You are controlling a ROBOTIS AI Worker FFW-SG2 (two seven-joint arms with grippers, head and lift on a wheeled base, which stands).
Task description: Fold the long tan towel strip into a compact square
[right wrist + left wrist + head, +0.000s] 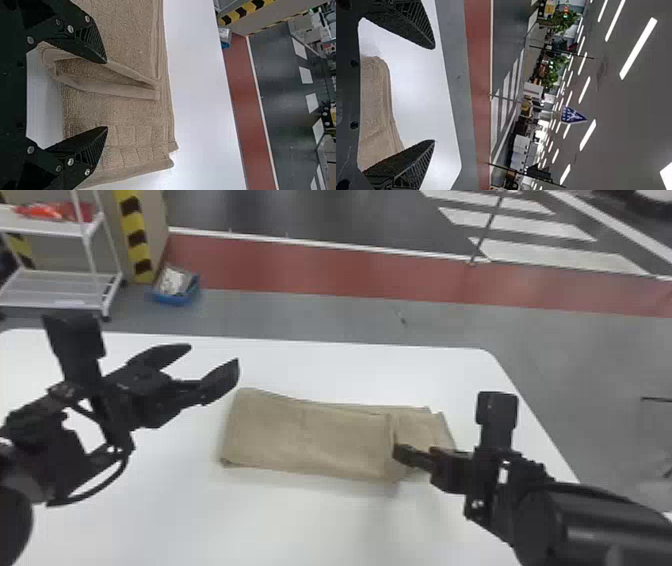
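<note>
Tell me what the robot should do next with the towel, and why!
Maybe the right gripper should dip slightly and close on the right end of the towel. That gripper is open at that end, where the bottom layer sticks out past the top one, so the towel isn't a neat square yet.

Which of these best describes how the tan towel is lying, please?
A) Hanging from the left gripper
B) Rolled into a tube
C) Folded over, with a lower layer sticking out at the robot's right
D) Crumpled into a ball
C, as the tan towel lies doubled on the white table, its upper layer ending short of the lower one.
</note>
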